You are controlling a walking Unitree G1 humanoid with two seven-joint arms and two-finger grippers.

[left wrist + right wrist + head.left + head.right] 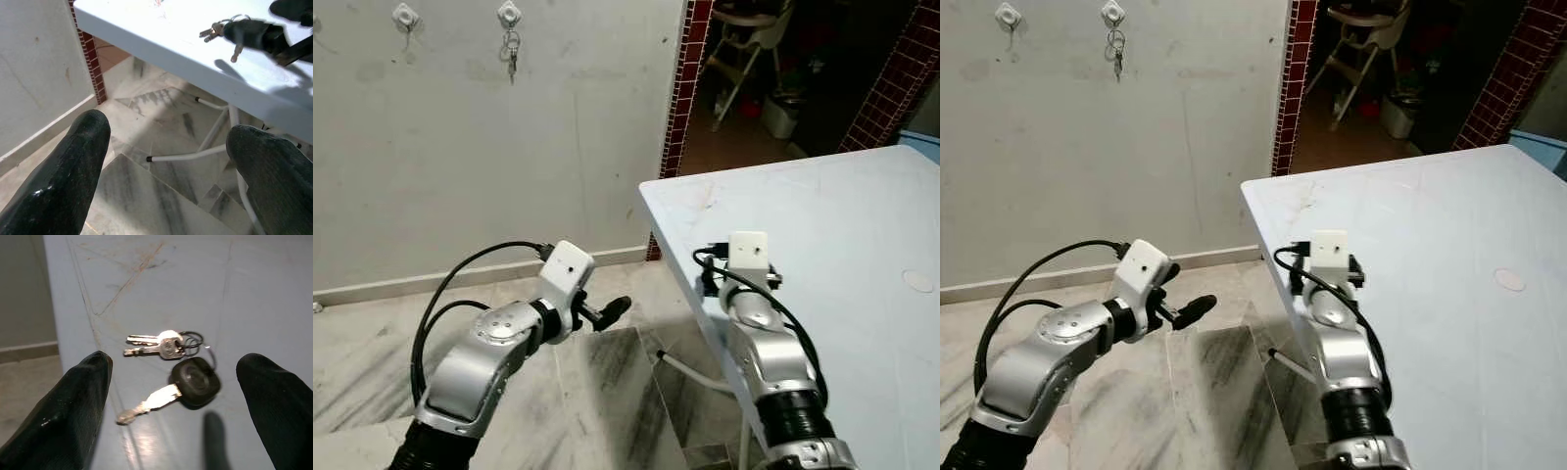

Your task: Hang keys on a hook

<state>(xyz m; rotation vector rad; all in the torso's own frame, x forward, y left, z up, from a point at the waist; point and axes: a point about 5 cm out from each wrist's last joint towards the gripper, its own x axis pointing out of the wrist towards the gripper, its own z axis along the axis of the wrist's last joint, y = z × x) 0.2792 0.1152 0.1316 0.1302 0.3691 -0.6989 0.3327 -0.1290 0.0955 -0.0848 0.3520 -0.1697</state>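
1. At the lower right of the head views, the right gripper point(171, 401) hovers over the left edge of the white table point(842, 235). Its two black fingers point(63, 416) are spread wide in the wrist view and hold nothing.
2. Between and just beyond those fingers lies the bunch of keys point(171, 367) on the tabletop: a black-headed key and two small silver ones on a ring, close to the table's edge. They are not yet gripped.
3. At the lower left of the head views, the left gripper point(171, 166) hangs over the marble floor point(597, 392) beside the table, its fingers also apart and empty.
4. Farther off, in the upper left, the grey wall point(460, 147) carries three hooks. The middle hook point(405, 16) looks free; the right hook point(509, 14) already holds another set of keys point(512, 54).
5. The step in hand appears to be the pick-up. Next, the right gripper would need to lower, close on the bunch, then carry it to a hook.
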